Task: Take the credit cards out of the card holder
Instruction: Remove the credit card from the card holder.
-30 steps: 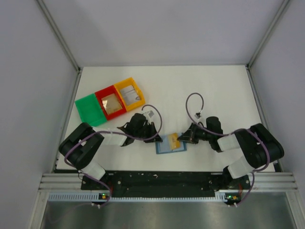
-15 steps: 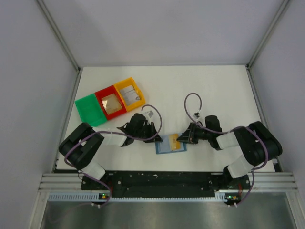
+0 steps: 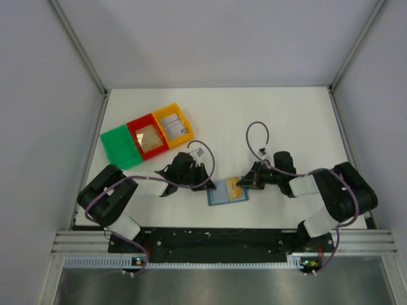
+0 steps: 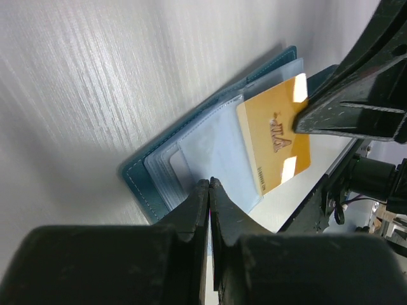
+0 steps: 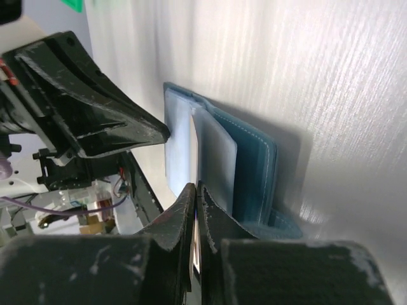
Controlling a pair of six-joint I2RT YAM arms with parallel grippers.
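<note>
Right pincer (image 5: 194,189) clamped on gold card (image 4: 275,143); left pincer (image 4: 210,185) clenched, tips touching card holder (image 4: 137,175).

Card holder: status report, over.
Left gripper shut, tip on card holder edge. Right gripper shut on yellow card at its pocket. Nothing in the way.

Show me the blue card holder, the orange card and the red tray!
card holder (image 4: 135,178), left wrist view, on the blue outer cover's corner.
orange card (image 4: 273,152), left wrist view, on the middle of its face.
red tray (image 3: 140,120), top external view, on its far rim.
</note>
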